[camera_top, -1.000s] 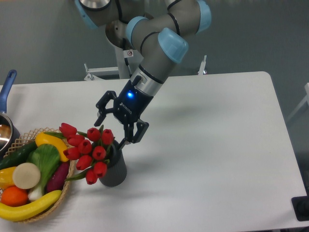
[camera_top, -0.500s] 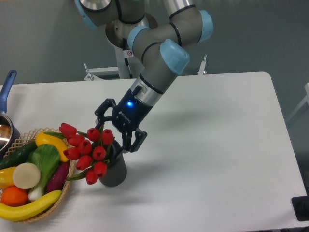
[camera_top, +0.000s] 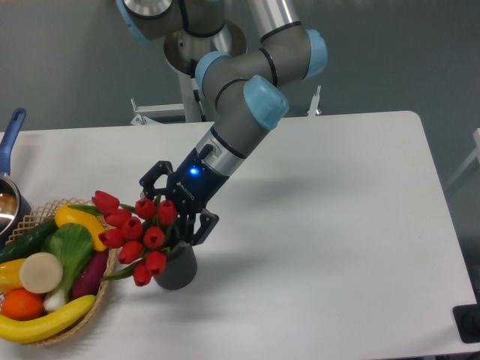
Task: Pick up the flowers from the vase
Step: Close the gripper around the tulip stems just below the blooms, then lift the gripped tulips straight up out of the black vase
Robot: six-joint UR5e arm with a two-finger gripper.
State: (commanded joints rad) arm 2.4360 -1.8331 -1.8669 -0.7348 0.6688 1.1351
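The approach step is in hand: the tool (camera_top: 174,211) hangs wide open around the flowers (camera_top: 139,234) above the vase (camera_top: 177,270). Next it must close on the stems, then lift.

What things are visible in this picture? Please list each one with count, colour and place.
flowers: about nine, red with green leaves, in the vase
vase: one, dark grey, front left of table
basket: one, wicker, left edge, filled with colourful fruit and vegetables
pot: one, metal, blue handle, far left
table: one, white
arm: one, grey and blue, reaching down from the back
gripper: one, black, open, fingers around the flowers' right side
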